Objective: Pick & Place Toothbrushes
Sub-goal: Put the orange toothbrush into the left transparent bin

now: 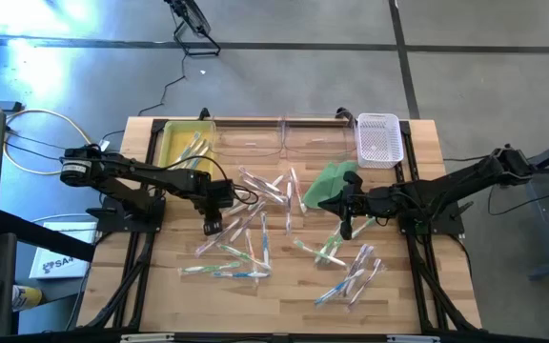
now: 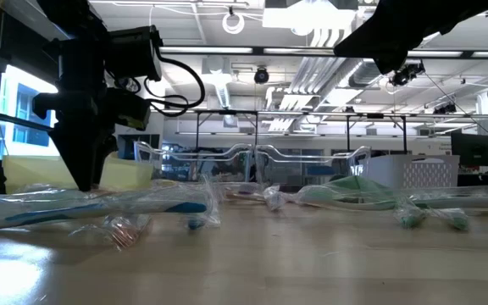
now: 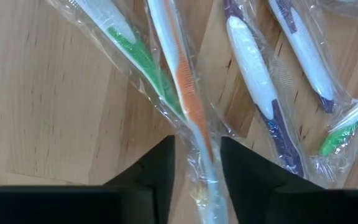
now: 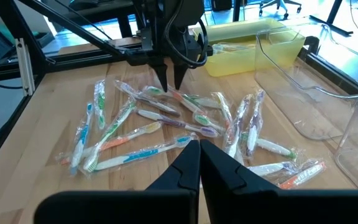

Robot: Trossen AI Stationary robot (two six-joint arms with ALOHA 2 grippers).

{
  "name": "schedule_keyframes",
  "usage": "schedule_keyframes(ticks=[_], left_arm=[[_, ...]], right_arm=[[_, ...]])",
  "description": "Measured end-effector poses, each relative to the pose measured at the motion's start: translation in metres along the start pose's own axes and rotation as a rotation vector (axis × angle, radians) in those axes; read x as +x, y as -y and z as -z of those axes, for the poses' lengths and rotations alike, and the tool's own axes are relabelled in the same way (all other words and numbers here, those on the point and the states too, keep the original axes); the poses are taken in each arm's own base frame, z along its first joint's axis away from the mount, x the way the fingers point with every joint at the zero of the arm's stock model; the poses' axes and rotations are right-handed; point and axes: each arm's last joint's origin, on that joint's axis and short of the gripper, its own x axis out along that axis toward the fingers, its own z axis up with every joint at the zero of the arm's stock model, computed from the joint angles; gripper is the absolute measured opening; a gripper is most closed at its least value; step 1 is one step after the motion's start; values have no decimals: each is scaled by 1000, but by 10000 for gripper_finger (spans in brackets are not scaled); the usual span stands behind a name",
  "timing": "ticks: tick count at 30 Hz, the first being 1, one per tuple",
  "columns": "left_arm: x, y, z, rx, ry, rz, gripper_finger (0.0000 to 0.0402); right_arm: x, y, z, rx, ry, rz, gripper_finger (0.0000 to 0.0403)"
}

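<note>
**Left end effector straddling an orange brush, with a green one crowding the grip**

Your left end effector (image 3: pixel 196 171) is down on the tabletop (image 1: pixel 284 291) with its fingers (image 3: pixel 157 171) partly closed either side of the wrapped orange toothbrush (image 3: pixel 182 81). They flank the wrapper; you cannot yet say it is gripped.

What could go wrong:
- The green toothbrush (image 3: pixel 138 53) crosses under the orange one just ahead of the fingers, and their wrappers touch. Close now and you may pinch both, or drag the green one along.
- The wrappers are glossy and loose. Your fingers may catch film only, and the brush could slide out on the lift.
- The grip sits near one end of the brush, so it will likely hang tilted and may swing when carried towards the yellow bin (image 1: pixel 185 143).
- Two purple toothbrushes (image 3: pixel 260 81) lie just beside; a sideways shift could scatter them.

Your right end effector (image 4: pixel 199 163) hovers with fingers together and empty above the right-hand cluster, near the green cloth (image 1: pixel 330 183); keep it clear of the left arm's path.

Counts, from the overhead view:
- Loose toothbrushes (image 1: pixel 255 224) on the tabletop: roughly two dozen, in a left-centre spread and a smaller right group; overlaps prevent an exact figure.
- In the yellow bin: a few, three or so; I cannot be exact.
- Clear bins (image 1: pixel 284 138): two.
- White basket (image 1: pixel 379 139): one.
- Green cloth: one.
</note>
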Motion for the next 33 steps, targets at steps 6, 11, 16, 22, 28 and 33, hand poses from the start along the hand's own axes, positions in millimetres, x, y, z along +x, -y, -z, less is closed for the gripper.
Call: schedule_keyframes(ticks=[6,11,16,22,28,33], left_arm=[[0,0,0,0,0,-3,81],[0,0,0,1,0,-3,55],[0,0,0,32,0,-3,17],[-12,1,-2,83,1,-30,3],[-45,6,-20,162,6,-141,1],[-76,13,-40,266,59,-177,0]], right_arm=[[0,0,0,0,0,0,3],[0,0,0,0,0,0,3],[0,0,0,0,0,0,3],[0,0,0,0,0,0,3],[0,0,0,1,1,-1,3],[0,0,0,4,1,-1,3]])
